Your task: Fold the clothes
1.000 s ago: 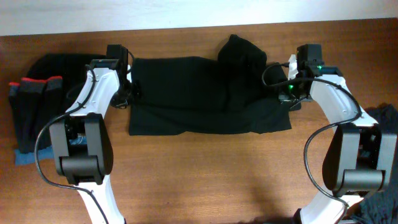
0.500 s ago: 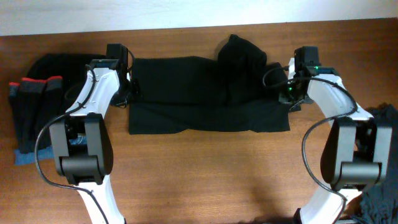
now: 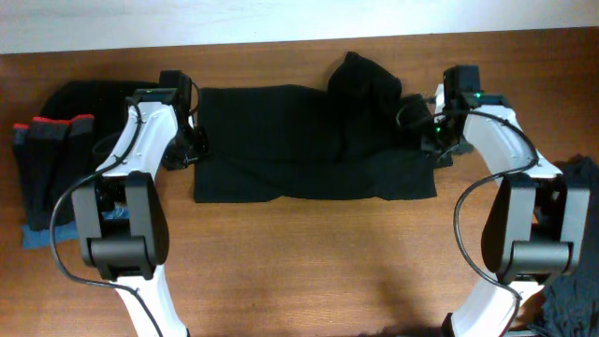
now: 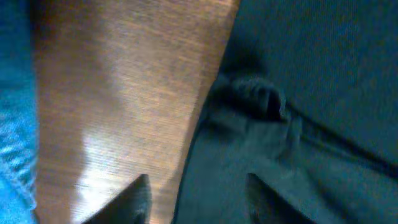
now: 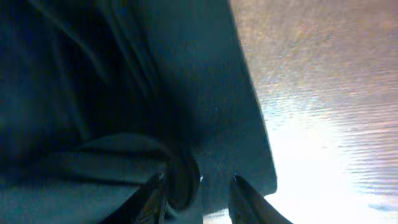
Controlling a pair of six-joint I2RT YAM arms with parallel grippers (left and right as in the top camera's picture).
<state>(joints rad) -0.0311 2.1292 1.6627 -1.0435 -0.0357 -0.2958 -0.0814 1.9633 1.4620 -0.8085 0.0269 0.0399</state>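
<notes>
While both arms reach over the far half of the wooden table (image 3: 309, 271), the overhead view shows the black garment (image 3: 299, 140) spread flat between them; one end meets the left gripper (image 3: 192, 145) and the other meets the right gripper (image 3: 432, 131); a humped fold (image 3: 363, 80) of the same cloth rises just inward of the right gripper. From up there I cannot tell how wide either hand stands. Well outward of the left gripper sits a pile of dark clothes (image 3: 56, 140) with red-edged pieces in it; more dark cloth (image 3: 576, 178) lies outward of the right arm.

Seen from the left wrist, that gripper's fingers (image 4: 134, 196) stand wide apart and hold nothing; the garment's edge runs up between them, so that one fingertip hangs over bare wood and the other over black cloth; a small puckered seam (image 4: 255, 96) lies just ahead of the tips; a strip of blue fabric (image 4: 12, 124) shows at the far outer side, well apart from the hand.

Seen from the right wrist, the fingers (image 5: 245, 199) are parted, less widely, and not closed on anything; a rolled lip of the garment sits between them, touching the inner finger; the cloth's corner ends just beside the outer finger, with bright bare table beyond.
</notes>
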